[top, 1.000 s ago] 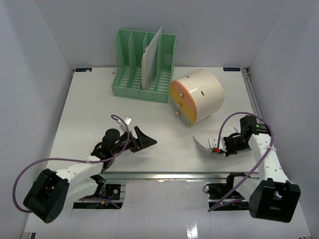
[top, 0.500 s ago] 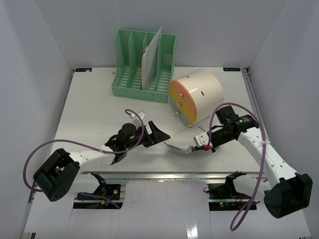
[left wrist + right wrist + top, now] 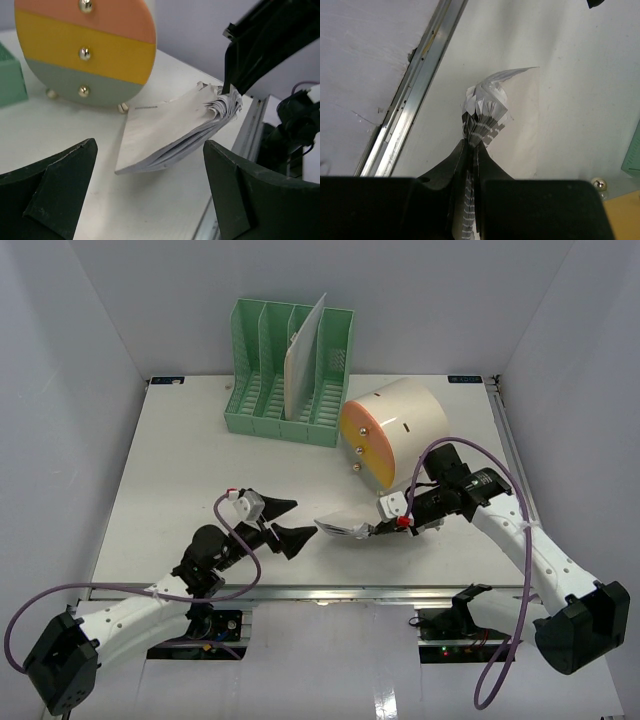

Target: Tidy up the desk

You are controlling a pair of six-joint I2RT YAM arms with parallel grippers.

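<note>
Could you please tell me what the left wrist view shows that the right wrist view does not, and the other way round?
Only the left wrist view: the left gripper, jaws wide open, framing the scene, and the drawer box with its three coloured fronts and their knobs. Only the right wrist view: the right gripper seen from behind, jaws shut on fanned page edges; of the drawer box it catches just a corner. Both: the booklet held at one crumpled end, the white desk, and the metal rail.
</note>
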